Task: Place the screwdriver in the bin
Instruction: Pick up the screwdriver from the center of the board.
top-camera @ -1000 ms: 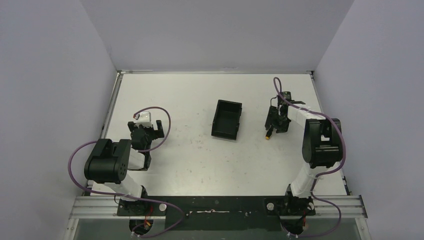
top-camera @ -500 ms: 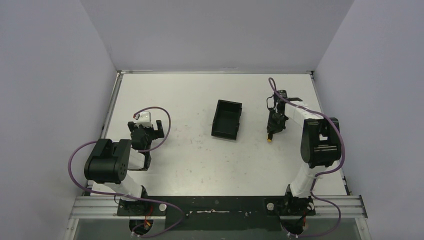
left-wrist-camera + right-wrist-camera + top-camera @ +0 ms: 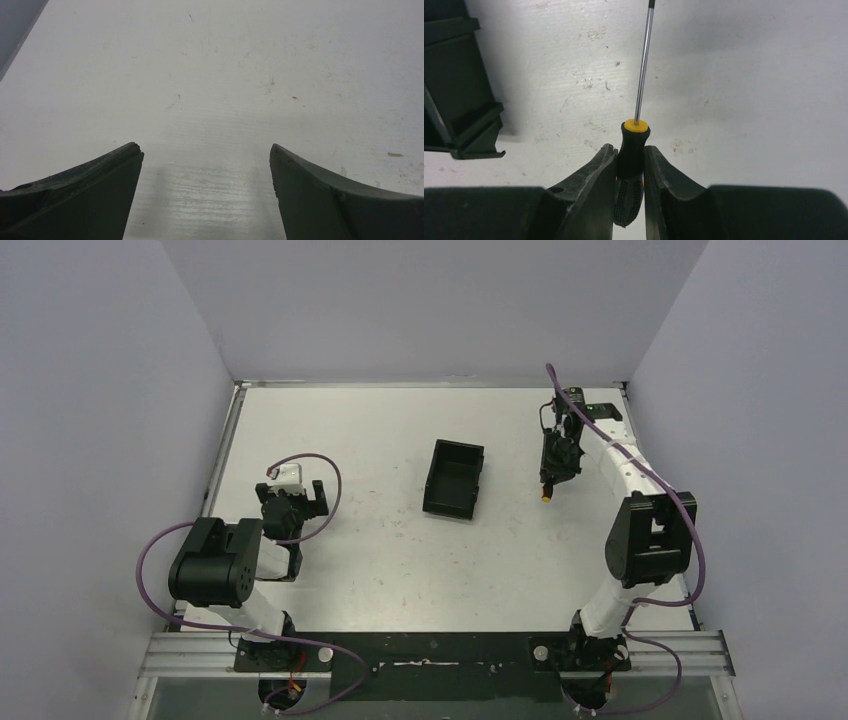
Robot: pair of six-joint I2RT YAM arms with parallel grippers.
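My right end effector (image 3: 630, 150) is clenched on the screwdriver (image 3: 634, 137), its two dark fingers pinching the black handle from both sides. The thin shaft points straight out ahead of the fingertips. The bin (image 3: 459, 115) sits off to the left of the end effector, apart from it.

The step in hand, as I judge it, is carrying the tool across to the bin. To do it well, I should travel with the shaft tip above the bin's wall and turn the tool to lie along the bin's longer side. I should come down low inside before letting go.

The handle is rounded, with a cross-hatched rubbery grip under my fingers and a smooth orange-yellow collar where the shaft begins. The shaft is slim, shiny metal and looks rigid. The bin is matte black plastic, boxy and open on top. The table (image 3: 749, 100) is pale, flat and scuffed.

My left end effector (image 3: 206, 152) hangs released over bare table.
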